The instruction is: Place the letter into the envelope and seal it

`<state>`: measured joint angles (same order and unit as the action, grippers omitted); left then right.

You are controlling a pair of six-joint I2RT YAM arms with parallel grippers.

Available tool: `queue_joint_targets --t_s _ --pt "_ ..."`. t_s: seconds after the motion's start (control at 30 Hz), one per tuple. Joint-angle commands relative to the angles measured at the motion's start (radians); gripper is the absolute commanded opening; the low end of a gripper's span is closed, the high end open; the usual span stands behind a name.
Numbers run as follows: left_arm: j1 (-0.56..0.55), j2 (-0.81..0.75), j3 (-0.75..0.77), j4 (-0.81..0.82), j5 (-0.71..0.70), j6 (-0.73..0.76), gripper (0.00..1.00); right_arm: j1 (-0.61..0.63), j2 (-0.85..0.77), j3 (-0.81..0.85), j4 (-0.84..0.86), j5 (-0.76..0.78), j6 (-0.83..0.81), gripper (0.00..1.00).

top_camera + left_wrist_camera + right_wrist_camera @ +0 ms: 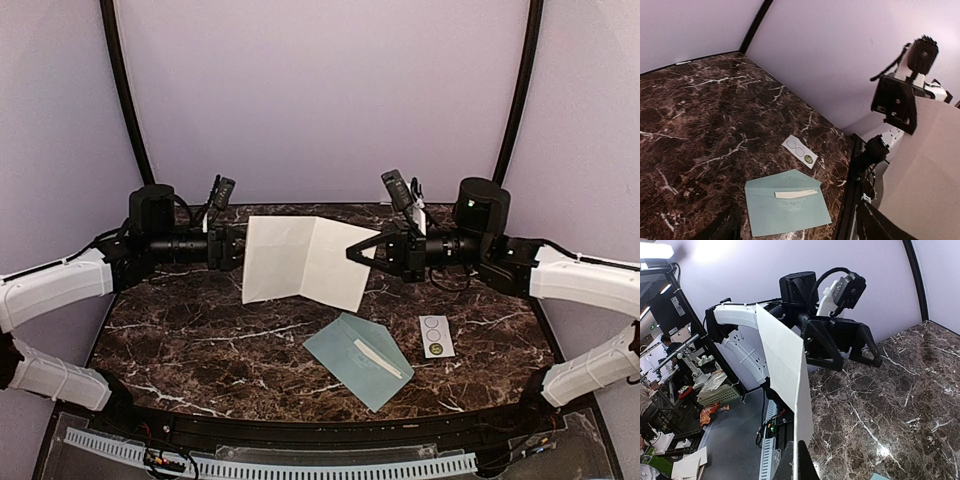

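My right jaws are clenched on the letter (300, 260) at its 3 o'clock edge and hold it upright, clear above the tabletop (200, 340). The sheet is bent along its middle crease into a shallow V. My left jaws stand released and spread wide at the sheet's 9 o'clock edge, gripping nothing. I cannot tell whether that edge lies between them or just beside them.

As I judge it, the sheet is too large to go in as it is, so the step in hand is to close the fold. I should bring my left jaws squarely onto the free edge, pinch near the middle of its height, and swing it towards the held edge so the paper bends along the existing crease and not a new one. With only one side pinched the sheet is floppy, so slow, level moves will suit it best.

The envelope (360, 358) lies flat at 5 o'clock from the letter, well apart from it, with a white band (378, 357) across its face near the flap. The small strip with circles (436, 336) lies just beside the envelope at its 2 o'clock. Nothing lies between the letter and the envelope, but a low sweep could nudge the strip or skew the envelope.
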<state>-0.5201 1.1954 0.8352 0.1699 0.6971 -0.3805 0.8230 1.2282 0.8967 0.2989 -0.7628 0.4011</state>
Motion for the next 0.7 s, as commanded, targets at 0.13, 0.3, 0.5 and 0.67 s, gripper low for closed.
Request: queue_joint_targets --t_s 0.13,0.3,0.5,0.67 --pt "-0.116 0.005 0.028 0.105 0.192 0.023 0.78 0.004 0.066 0.047 0.055 0.022 0.016 0.00" --pt "-0.147 0.031 0.007 0.219 0.230 -0.051 0.78 0.004 0.102 0.060 0.056 0.050 0.032 0.00" --pt "-0.168 0.069 0.004 0.284 0.242 -0.083 0.78 0.004 0.130 0.074 0.082 0.017 0.049 0.00" --pt "-0.187 0.099 0.005 0.314 0.245 -0.100 0.76 0.005 0.137 0.079 0.089 -0.012 0.050 0.00"
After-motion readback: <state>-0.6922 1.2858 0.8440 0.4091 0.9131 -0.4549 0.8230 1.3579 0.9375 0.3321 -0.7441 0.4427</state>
